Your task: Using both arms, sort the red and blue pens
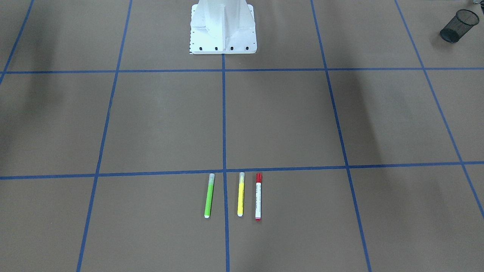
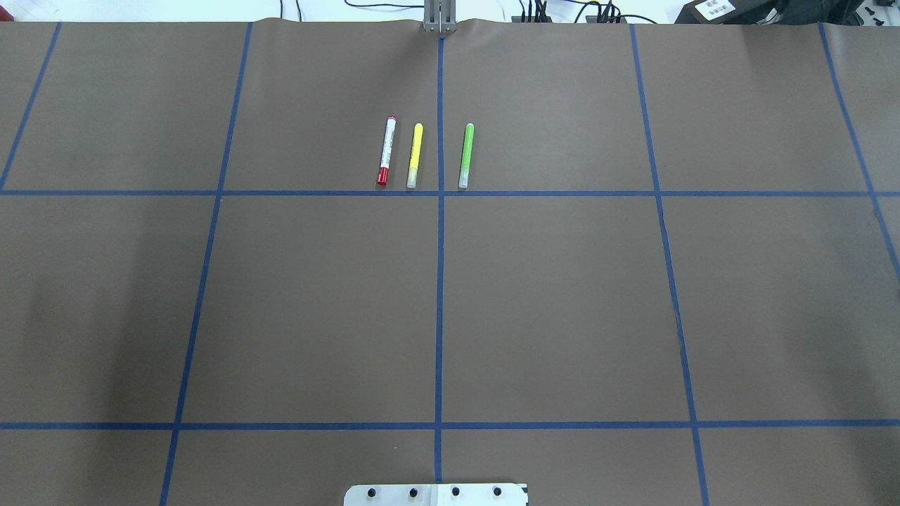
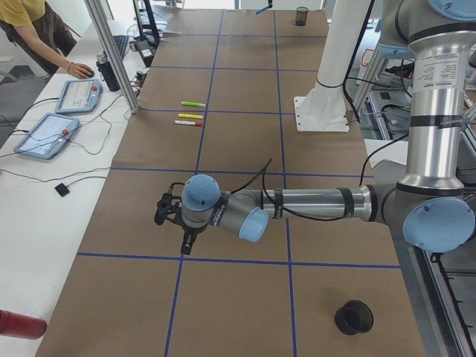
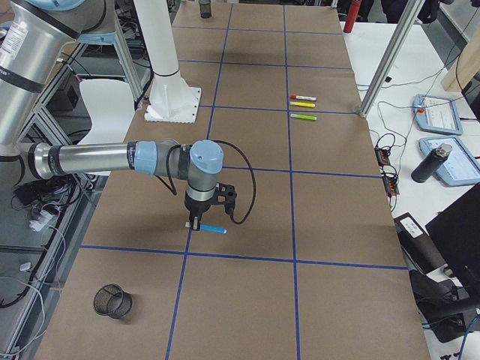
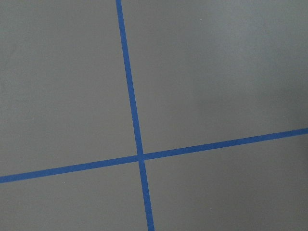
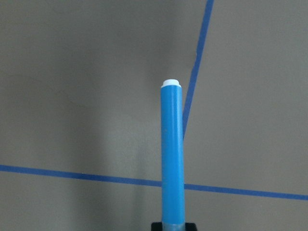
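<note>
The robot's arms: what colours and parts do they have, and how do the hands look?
Both the left arm and right arm are silver-grey tubes with pale blue round joint caps and black cables. The left hand and right hand are small and black.

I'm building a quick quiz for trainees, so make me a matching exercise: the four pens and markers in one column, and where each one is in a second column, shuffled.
Things:
1. blue pen
2. red pen
3. yellow marker
4. green marker

Places:
A. lies between two other markers
B. held by the right arm, in its jaws
C. alone on its side of the centre tape line
D. end of the row, on the yellow marker's side of the line

Pairs: 1-B, 2-D, 3-A, 4-C.
</note>
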Controlling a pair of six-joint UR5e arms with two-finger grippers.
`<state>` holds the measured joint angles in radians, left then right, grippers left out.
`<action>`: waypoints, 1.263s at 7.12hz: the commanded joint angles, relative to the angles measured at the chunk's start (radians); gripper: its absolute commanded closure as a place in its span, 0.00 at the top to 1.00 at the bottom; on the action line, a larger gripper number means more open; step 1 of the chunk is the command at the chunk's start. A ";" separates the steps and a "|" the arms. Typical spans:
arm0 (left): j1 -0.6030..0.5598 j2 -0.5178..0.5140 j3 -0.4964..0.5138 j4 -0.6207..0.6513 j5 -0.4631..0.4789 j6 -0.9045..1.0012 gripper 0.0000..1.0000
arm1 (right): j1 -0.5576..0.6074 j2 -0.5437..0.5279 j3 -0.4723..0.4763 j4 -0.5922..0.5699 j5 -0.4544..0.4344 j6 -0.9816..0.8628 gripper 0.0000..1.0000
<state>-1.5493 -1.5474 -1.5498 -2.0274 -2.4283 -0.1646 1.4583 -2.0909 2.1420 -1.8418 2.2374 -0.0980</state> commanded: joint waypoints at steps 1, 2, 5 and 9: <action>0.000 -0.002 -0.003 -0.002 0.000 0.000 1.00 | 0.269 -0.012 -0.059 -0.249 -0.002 -0.255 0.00; 0.000 -0.005 -0.004 -0.002 0.000 0.000 1.00 | 0.374 -0.009 -0.062 -0.369 -0.013 -0.338 0.00; 0.000 -0.011 -0.015 -0.004 0.000 -0.001 1.00 | 0.627 -0.021 -0.230 -0.468 -0.042 -0.475 0.00; 0.000 -0.011 -0.013 -0.017 0.000 -0.001 1.00 | 0.919 0.011 -0.252 -0.695 -0.162 -0.513 0.00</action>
<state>-1.5493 -1.5585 -1.5637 -2.0427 -2.4283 -0.1657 2.3233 -2.0894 1.8990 -2.5012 2.0928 -0.6265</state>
